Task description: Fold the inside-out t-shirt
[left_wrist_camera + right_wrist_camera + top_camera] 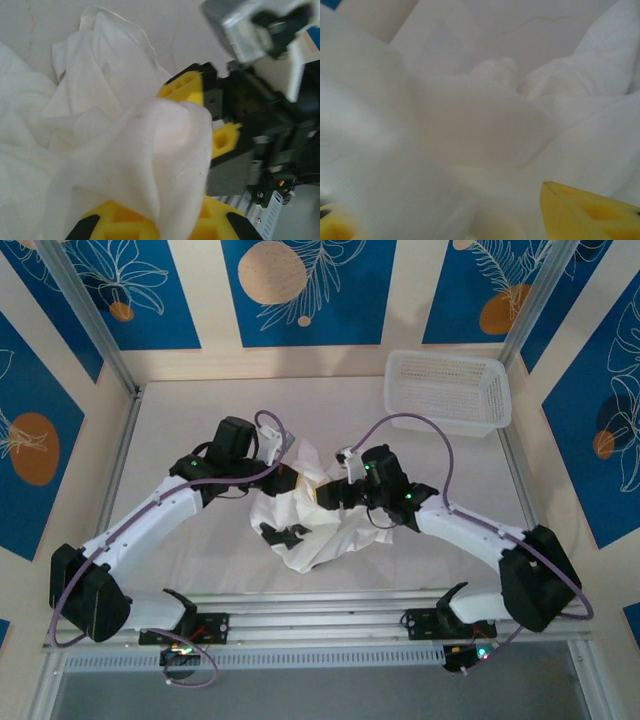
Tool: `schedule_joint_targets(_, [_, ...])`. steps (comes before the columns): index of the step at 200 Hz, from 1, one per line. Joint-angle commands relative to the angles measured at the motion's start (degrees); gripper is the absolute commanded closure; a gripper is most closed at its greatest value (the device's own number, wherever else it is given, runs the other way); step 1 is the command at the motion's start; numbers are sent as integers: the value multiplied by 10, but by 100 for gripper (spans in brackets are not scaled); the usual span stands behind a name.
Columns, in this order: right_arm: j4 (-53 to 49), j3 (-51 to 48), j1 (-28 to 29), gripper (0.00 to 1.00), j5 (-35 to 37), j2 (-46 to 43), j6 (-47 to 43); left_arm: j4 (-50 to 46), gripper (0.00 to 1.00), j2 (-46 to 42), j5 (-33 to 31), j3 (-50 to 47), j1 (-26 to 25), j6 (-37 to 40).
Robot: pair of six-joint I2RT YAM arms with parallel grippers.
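White, limp and light, the inside-out t-shirt (310, 525) is clamped in my left gripper (165, 222), the right gripper (440, 205) parted beside it; I'd take a hem

Looks like a robot lab test cell, I think: aluminium rails (320, 625) along the bottom edge with robot arms (150, 515) bolted on, a white table (200, 410), and blue printed panels (350, 300) boxing it in up top.

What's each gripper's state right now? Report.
Left gripper: closed on the shirt.
Right gripper: open, with shirt between its fingers.
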Motion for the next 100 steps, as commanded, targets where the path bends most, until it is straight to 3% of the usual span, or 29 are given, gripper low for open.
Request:
schedule_joint_targets(1, [10, 42, 3, 59, -11, 21, 4, -20, 100, 6, -9, 17, 5, 8])
schedule_joint_targets(12, [-16, 54, 2, 80, 18, 16, 14, -47, 100, 7, -76, 17, 5, 19])
schedule_joint_targets(22, [-38, 55, 2, 92, 63, 2, 24, -85, 90, 14, -187, 20, 5, 32])
schedule_joint_targets(39, [-65, 37, -8, 100, 130, -33, 51, -136, 83, 28, -390, 20, 6, 52])
schedule_joint_targets(53, [-80, 19, -25, 100, 124, -58, 65, -133, 82, 26, -478, 8, 7, 64])
schedule_joint_targets(65, [-90, 12, -32, 100, 95, -70, 68, -120, 80, 19, -485, 0, 12, 68])
schedule_joint_targets(77, [-90, 9, -30, 100, 55, -74, 69, -104, 75, 12, -454, -4, 13, 69])
schedule_joint_targets(89, [-79, 5, -28, 100, 19, -74, 77, -73, 75, 0, -373, -9, 12, 64])
schedule_joint_targets(100, [-63, 0, -26, 100, 2, -72, 87, -19, 74, -17, -252, -29, 13, 44])
